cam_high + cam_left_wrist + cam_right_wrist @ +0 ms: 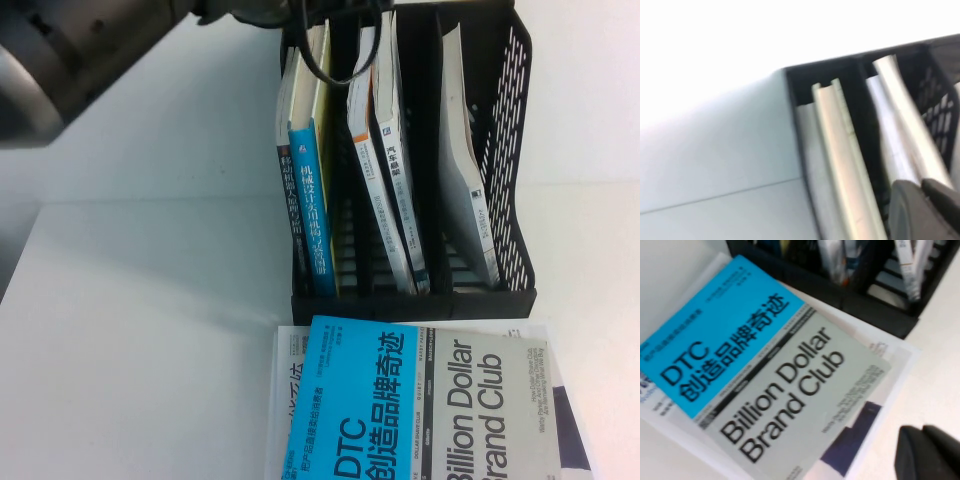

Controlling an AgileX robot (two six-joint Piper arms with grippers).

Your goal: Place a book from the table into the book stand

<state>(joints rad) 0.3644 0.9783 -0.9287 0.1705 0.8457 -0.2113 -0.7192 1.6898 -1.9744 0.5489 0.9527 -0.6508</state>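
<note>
Item: the table (150, 300), white and plain, bearing everything listed. Item: the book stand (512, 150), black, three slots, set at the far side; the left slot holds a blue-spined book (312, 205) with a dark volume beside it, the middle slot two leaning volumes, the right slot one pale volume. Item: the book (292, 365), white-covered, lying flat on the table just in front of the stand's near edge, mostly hidden under the next entry; only its margins show. Item: the DTC book (400, 400), bright blue and grey, resting flat on top of the white one. Item: left gripper (925, 210), over the stand's left and middle slots, carrying nothing visible; closed. Item: right gripper (932, 452), above the stacked books near the white one's corner, touching neither; likewise closed. Status, by judgement: not begun for this book; uncovering or reaching it, grasping, lifting and slotting all remain.
</note>
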